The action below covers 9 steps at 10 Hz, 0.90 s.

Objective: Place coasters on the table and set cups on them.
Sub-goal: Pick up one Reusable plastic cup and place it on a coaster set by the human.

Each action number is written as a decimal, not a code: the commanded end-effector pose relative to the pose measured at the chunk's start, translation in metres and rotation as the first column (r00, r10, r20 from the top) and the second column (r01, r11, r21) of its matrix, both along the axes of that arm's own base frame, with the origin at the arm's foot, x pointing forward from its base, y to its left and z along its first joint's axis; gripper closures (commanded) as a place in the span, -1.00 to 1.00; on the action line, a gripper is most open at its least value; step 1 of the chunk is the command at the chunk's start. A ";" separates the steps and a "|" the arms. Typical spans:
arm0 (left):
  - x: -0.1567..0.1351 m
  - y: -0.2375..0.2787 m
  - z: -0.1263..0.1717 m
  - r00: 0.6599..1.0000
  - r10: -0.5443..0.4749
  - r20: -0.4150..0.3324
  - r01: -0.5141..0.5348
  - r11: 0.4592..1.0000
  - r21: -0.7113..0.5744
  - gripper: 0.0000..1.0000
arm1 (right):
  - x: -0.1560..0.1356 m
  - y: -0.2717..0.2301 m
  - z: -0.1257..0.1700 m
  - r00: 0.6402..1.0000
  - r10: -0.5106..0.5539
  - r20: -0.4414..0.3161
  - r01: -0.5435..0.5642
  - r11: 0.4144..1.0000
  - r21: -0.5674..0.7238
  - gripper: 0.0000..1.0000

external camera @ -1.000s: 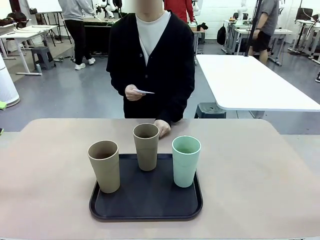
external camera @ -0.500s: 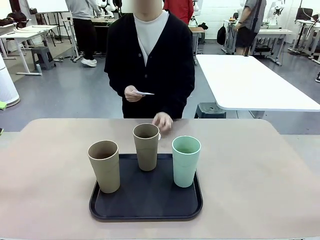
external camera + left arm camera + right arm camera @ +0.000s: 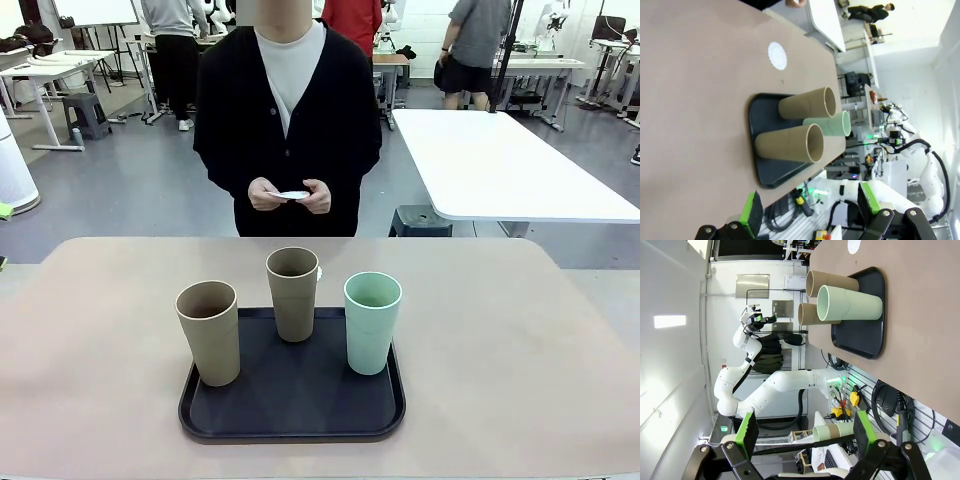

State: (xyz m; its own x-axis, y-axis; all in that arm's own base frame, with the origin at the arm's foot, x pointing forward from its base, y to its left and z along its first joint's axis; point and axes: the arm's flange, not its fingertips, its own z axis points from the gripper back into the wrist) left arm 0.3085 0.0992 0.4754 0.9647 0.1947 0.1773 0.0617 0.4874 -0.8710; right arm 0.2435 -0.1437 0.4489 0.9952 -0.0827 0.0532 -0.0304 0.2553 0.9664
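Tan cup [image 3: 209, 332], second tan cup [image 3: 292, 294] and mint green cup [image 3: 372, 322] stand upright on the black tray [image 3: 290, 425] on the desk [image 3: 520, 340]. They look light, stiff and matte, so best is to grip around the middle wall. One thin coaster [image 3: 777, 55] lies flat behind the tray. The person's hands [image 3: 264, 193] hold a white disc [image 3: 293, 194], perhaps another coaster. Left pincer [image 3: 810, 207] and right pincer [image 3: 806, 435] stand wide open, with nothing in them.

Front view: bright, even overhead room light, sharp from the near edge to the far hall; the 3 cups [image 3: 293, 292] cast only faint, soft shadows on the black tray [image 3: 290, 415], which carries a dull sheen. My 2 wrist views: bright, wide-angle stretch at the corners, white wall [image 3: 670, 320] washed out by glare.
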 end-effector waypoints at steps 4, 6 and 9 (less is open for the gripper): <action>-0.001 0.002 -0.001 1.000 0.004 0.002 -0.004 1.000 -0.008 -1.00 | 0.031 0.017 0.015 0.993 0.087 0.075 -0.078 0.990 -0.114 -1.00; -0.001 0.002 -0.001 1.000 0.004 0.002 -0.004 1.000 -0.008 -1.00 | 0.085 0.060 0.038 0.962 0.182 0.205 -0.082 0.905 -0.418 -1.00; -0.001 0.002 -0.001 1.000 0.004 0.002 -0.004 1.000 -0.008 -1.00 | 0.101 0.127 0.045 0.694 0.647 0.316 -0.281 0.647 -0.708 -1.00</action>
State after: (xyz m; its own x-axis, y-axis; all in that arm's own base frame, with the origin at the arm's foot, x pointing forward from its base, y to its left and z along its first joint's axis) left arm 0.3086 0.0997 0.4750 0.9647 0.1961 0.1760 0.0600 0.4869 -0.8714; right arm 0.3497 -0.0133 0.5090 0.8439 0.4255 0.3268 -0.5345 0.6143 0.5805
